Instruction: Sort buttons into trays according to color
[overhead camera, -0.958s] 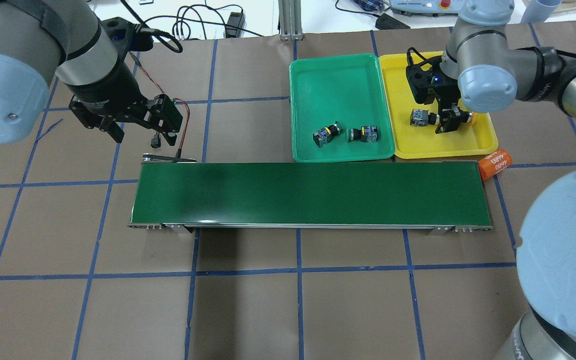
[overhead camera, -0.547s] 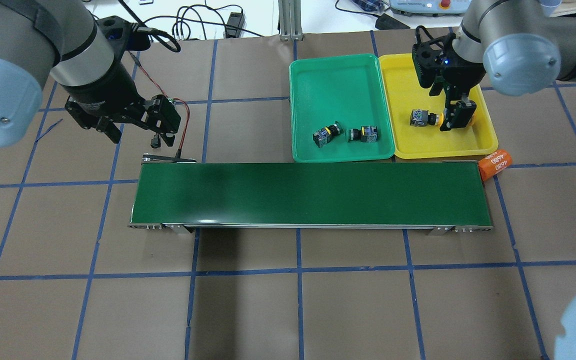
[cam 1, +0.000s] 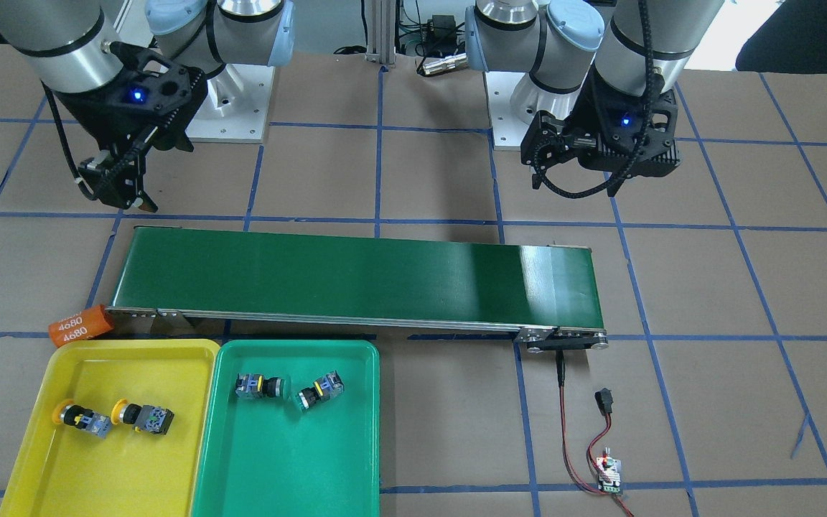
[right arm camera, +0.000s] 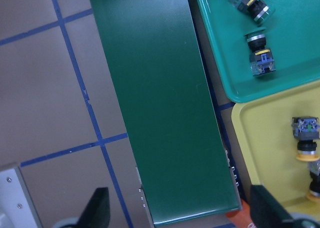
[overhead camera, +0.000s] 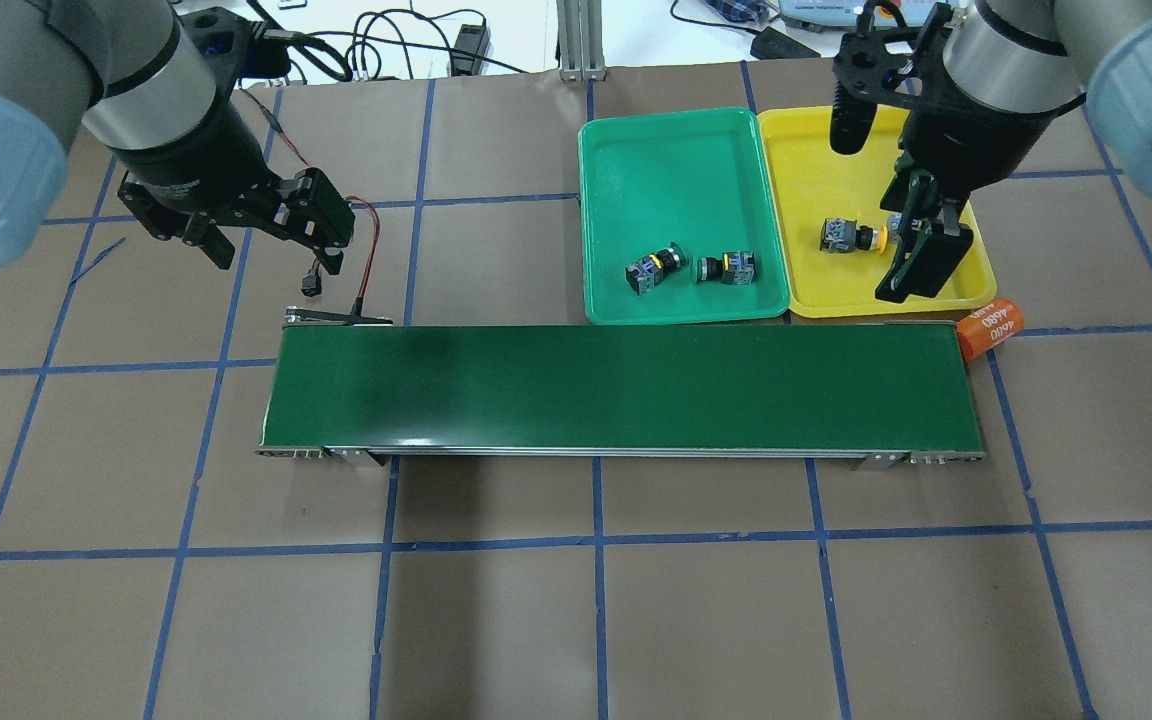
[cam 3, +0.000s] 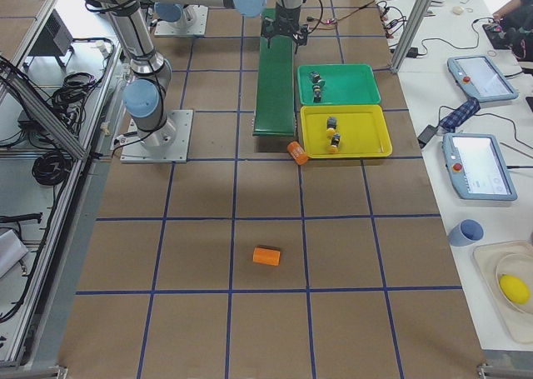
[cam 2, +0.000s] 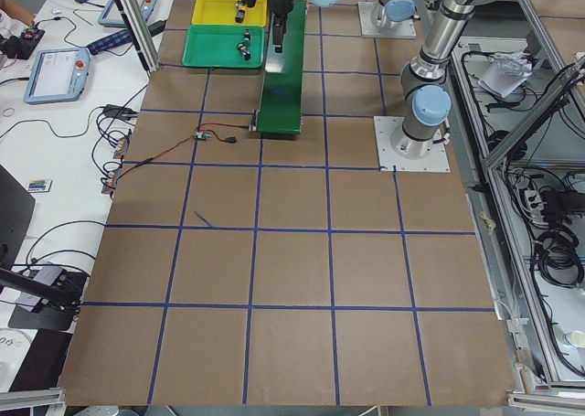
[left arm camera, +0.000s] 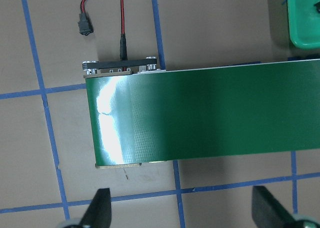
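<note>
Shallow yellow plastic tray with rounded corners [overhead camera: 816,150] sits upper right in the overhead view. The matching green plastic tray [overhead camera: 676,160] is on its left, rims meeting. Both lie just above the upper edge of a long dark-green conveyor belt [overhead camera: 616,385]. In the front-facing view, lower left, a yellow-capped push-button [cam 1: 83,418] and a second yellow-capped button [cam 1: 142,416] lie on their sides in the yellow tray, just beside each other, caps pointing left. A green-capped push-button [cam 1: 261,386] and a second green-capped button [cam 1: 320,391] lie on their sides in the green tray, caps turned toward each other. Right claw [right arm camera: 180,208]: fingers spread wide in its wrist view, nothing between them. In the overhead view it hangs over the yellow tray's lower right part and hides one yellow button. Left claw [overhead camera: 276,262]: also spread wide and empty, upper left of the overhead view, over the brown table with blue tape grid [overhead camera: 496,620], near a red-and-black wire with a small black plug [overhead camera: 311,285]. Orange cylinder marked 4680 [overhead camera: 989,328] lies at the belt's right end. Another orange cylinder [cam 3: 267,256] lies well apart, low centre in the exterior right view.
</note>
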`<state>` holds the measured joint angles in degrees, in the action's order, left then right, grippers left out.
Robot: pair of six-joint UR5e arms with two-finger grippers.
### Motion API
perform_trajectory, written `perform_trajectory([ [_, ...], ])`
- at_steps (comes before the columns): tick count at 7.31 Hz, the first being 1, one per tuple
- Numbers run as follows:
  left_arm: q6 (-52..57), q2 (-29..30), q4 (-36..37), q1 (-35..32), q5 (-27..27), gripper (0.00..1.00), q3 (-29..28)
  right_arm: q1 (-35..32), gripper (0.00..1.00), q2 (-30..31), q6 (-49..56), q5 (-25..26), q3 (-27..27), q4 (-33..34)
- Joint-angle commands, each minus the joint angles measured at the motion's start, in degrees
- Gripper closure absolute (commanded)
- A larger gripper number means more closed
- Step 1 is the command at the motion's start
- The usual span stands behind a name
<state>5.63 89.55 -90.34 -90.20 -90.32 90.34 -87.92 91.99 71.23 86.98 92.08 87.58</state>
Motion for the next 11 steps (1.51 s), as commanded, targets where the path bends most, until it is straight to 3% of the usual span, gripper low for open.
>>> perform_trajectory([
  [1, -0.62, 0.8, -2.82, -0.32, 0.06, 0.0, -2.02, -0.41, 0.0, 1.88, -24.27, 0.38, -0.06, -0.57],
  [3, -0.62, 1.59, -3.18, -0.15, 0.41, 0.0, -3.59, -0.33, 0.0, 1.09, -40.48, 0.64, -0.49, -0.04],
  [4, -0.54, 0.9, -3.18, 0.11, 3.89, 0.0, -2.81, -0.07, 0.0, 1.0, -51.17, 0.73, -0.49, -0.04],
  [6, 0.16, 0.36, -2.91, -0.06, 3.31, 0.0, -2.36, -0.06, 0.0, 1.18, -72.36, 5.62, -0.23, -0.04],
  [8, 0.26, 0.89, -3.26, -0.06, -0.9, 0.0, -2.45, -0.06, 0.0, 1.09, -74.75, 6.27, -0.14, -0.13],
  [11, 0.17, 1.51, -5.2, -0.06, -1.0, 0.0, -3.51, -0.15, 0.0, 1.0, -74.93, 5.66, 0.03, -0.3],
])
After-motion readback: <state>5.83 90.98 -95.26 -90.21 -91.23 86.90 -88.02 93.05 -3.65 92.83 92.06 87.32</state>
